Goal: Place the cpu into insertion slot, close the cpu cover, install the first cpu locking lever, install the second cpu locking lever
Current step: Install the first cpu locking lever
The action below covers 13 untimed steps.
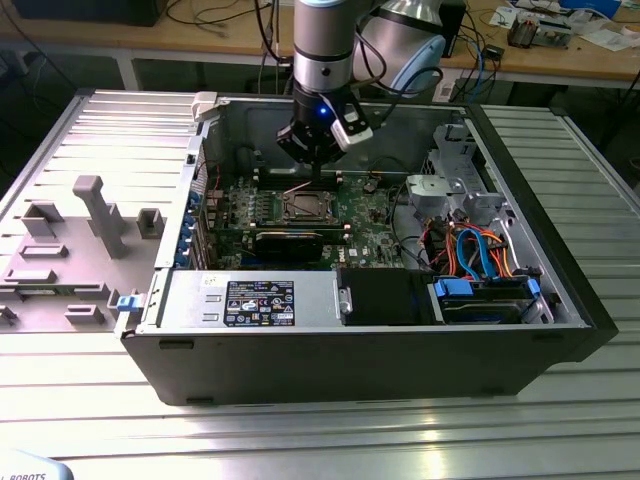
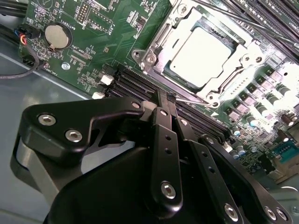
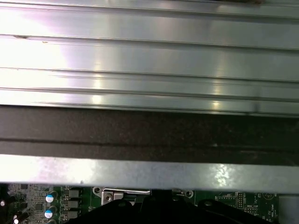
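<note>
The cpu [image 2: 200, 57] lies flat in the insertion slot [image 2: 156, 39], its dull silver top showing through the square window of the cpu cover [image 2: 233, 44], which lies down around it. It sits just beyond the tips of the gripper [image 2: 167, 99], whose black fingers [image 2: 163, 112] are drawn together into a narrow wedge with nothing seen between them; the tips are at the edge of the socket frame, over the dark memory slots [image 2: 135, 84]. In the exterior view the gripper [image 1: 318, 165] hangs just above the socket [image 1: 305, 205], inside the open computer case [image 1: 520, 330]. The green motherboard [image 2: 107, 32] spreads around the socket, and the case stands on a ribbed metal desk [image 1: 300, 430].
</note>
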{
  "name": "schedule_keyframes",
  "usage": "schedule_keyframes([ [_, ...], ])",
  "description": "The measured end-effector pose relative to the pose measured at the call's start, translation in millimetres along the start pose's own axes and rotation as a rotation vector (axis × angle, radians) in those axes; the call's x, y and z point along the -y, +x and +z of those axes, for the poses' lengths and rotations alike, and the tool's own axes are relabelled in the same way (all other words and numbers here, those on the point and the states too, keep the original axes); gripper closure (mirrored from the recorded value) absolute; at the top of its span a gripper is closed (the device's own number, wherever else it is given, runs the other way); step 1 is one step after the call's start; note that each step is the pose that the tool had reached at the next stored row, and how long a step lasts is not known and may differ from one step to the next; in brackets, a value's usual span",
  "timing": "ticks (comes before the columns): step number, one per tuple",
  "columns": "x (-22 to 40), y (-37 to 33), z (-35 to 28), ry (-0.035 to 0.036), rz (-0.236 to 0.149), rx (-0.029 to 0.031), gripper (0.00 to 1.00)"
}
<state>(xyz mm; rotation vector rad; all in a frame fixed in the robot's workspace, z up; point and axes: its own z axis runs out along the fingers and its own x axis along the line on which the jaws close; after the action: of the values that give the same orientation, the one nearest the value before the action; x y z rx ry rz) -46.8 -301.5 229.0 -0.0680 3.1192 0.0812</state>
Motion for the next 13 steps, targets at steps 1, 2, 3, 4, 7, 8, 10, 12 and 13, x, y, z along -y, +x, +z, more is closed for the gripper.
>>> schedule_keyframes([
  [1,0.0,-0.2,0.0,0.0,0.0,0.0,0.89],
  [2,0.0,-0.4,0.1,0.0001,0.0,0.0,0.89],
  [3,0.0,-0.7,0.2,0.0,0.0,0.0,0.89],
  [4,0.0,-0.9,0.2,0.0,0.0,0.0,0.89],
  [7,0.0,-1.6,0.4,0.0001,0.0,0.0,0.89],
  [8,0.0,-1.9,0.5,0.0001,0.0,0.0,0.89],
  [10,-0.1,-2.6,0.7,0.0,0.0,0.0,0.89],
  [12,-0.1,-3.0,0.8,0.0001,0.0,0.0,0.89],
  [13,-0.1,-3.1,0.8,0.0001,0.0,-0.0001,0.89],
])
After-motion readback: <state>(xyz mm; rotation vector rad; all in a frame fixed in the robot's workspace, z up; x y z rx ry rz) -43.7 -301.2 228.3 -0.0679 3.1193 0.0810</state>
